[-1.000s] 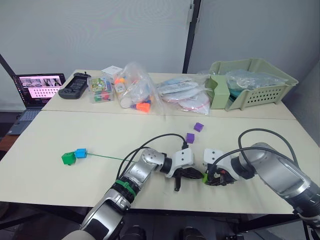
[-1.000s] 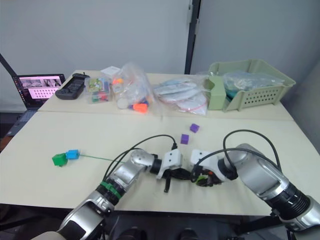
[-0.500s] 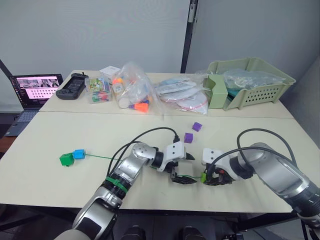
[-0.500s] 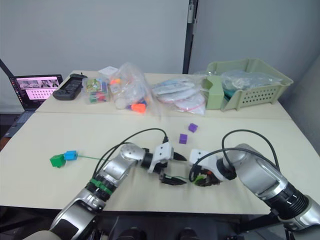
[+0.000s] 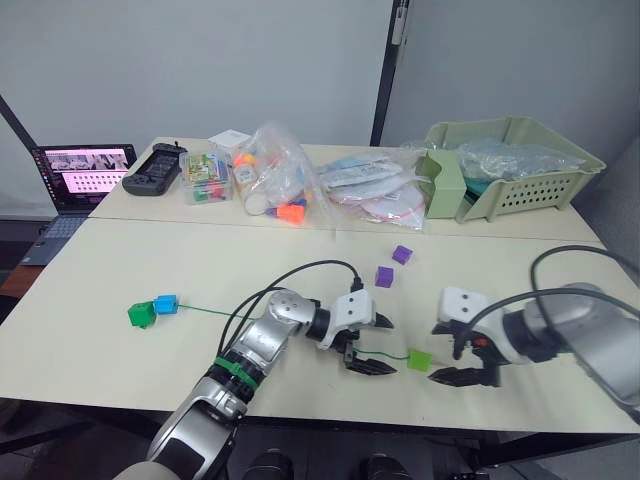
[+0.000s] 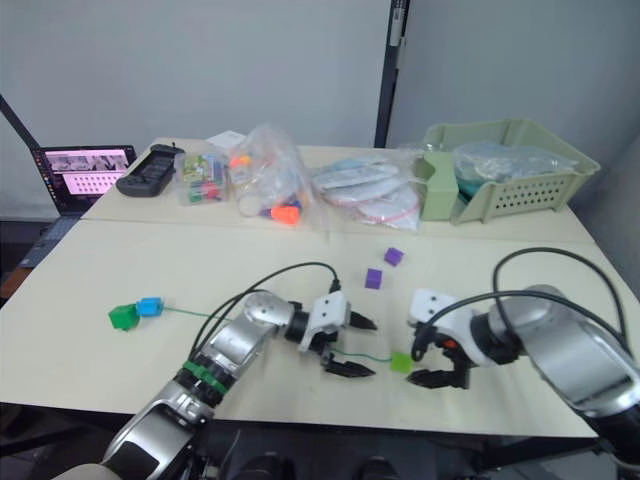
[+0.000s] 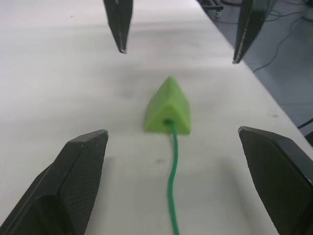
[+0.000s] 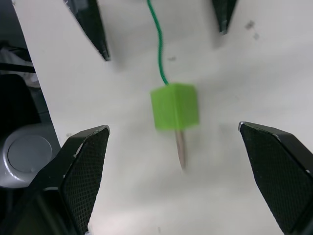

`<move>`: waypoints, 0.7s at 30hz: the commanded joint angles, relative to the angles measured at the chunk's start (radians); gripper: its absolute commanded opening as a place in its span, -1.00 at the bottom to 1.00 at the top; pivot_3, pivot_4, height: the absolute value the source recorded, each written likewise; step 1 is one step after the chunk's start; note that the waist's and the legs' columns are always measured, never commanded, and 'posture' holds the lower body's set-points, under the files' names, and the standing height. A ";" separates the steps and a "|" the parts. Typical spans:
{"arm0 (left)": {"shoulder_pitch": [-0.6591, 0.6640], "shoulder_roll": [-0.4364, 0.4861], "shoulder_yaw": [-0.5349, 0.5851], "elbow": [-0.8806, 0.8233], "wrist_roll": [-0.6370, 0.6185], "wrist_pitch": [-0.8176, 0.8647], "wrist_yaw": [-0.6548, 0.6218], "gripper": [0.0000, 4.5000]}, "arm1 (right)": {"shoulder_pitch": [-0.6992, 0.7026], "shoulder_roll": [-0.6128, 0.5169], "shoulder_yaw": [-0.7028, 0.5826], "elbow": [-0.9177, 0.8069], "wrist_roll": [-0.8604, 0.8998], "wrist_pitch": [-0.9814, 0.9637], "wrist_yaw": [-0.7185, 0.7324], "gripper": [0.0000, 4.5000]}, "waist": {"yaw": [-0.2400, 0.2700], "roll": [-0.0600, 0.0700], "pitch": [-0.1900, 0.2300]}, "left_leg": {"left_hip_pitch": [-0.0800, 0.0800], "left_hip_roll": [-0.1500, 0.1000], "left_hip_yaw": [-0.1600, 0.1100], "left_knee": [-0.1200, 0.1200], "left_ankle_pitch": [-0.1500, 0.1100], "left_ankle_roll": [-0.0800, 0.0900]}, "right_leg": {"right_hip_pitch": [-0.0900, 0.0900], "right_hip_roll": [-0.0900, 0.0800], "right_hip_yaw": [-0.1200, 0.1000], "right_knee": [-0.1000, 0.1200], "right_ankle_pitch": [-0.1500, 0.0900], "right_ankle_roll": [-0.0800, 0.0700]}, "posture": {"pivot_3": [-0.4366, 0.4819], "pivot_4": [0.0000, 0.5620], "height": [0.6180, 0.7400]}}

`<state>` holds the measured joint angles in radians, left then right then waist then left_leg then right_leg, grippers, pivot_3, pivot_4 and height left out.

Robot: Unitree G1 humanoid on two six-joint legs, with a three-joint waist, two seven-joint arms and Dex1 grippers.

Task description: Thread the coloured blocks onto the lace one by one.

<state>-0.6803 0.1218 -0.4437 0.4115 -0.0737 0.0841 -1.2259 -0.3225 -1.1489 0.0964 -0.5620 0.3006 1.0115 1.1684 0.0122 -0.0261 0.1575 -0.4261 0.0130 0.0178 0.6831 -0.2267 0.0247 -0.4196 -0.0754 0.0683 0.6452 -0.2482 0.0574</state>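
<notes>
Lime green block (image 5: 419, 360) sits on the lace (image 5: 205, 313) at the near table edge, tan tip (image 8: 180, 149) poking out its far side. Left gripper (image 5: 368, 344) at its 9 o'clock and right gripper (image 5: 462, 362) at 3 o'clock both gape wide, holding nothing. Blue block (image 5: 164, 303) and dark green block (image 5: 139, 315) sit at the cord's far end. Judged step: third block on. Next: grip the tip, fetch a purple block (image 5: 384, 276) at 12 o'clock; second purple block (image 5: 402, 254) beyond. Path looks unobstructed.
</notes>
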 commanded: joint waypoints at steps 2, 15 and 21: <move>-0.041 -0.052 -0.023 0.035 0.020 -0.047 0.018 1.00 | 0.080 -0.017 -0.105 -0.076 0.050 0.054 -0.051 0.98 | -0.001 0.000 0.000 | 0.000 0.000 0.000 0.000 0.000 0.000 | 0.000 0.001 0.000 0.000 0.000 0.000 | -0.05 -0.47 0.91; -0.095 -0.119 -0.060 0.173 0.117 -0.076 0.087 0.88 | 0.185 -0.017 -0.176 -0.154 0.121 0.115 -0.168 1.00 | 0.000 -0.001 0.000 | 0.000 0.000 0.001 0.000 0.000 0.000 | 0.000 0.000 0.000 -0.002 0.000 0.001 | -0.05 -0.47 0.91; -0.096 -0.119 -0.061 0.199 0.137 -0.076 0.093 0.06 | 0.215 -0.018 -0.126 -0.113 0.077 0.003 -0.206 1.00 | -0.001 -0.001 0.000 | 0.000 0.000 0.001 0.000 0.000 0.000 | 0.001 0.000 0.000 -0.002 0.000 0.001 | -0.05 -0.47 0.91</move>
<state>-0.7667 0.0090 -0.4999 0.6065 0.0561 0.0217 -1.1364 -0.1040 -1.1562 -0.0352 -0.6841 0.4023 1.0640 0.9759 0.0115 -0.0266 0.1578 -0.4261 0.0128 0.0188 0.6832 -0.2267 0.0247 -0.4189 -0.0750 0.0687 0.6435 -0.2485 0.0580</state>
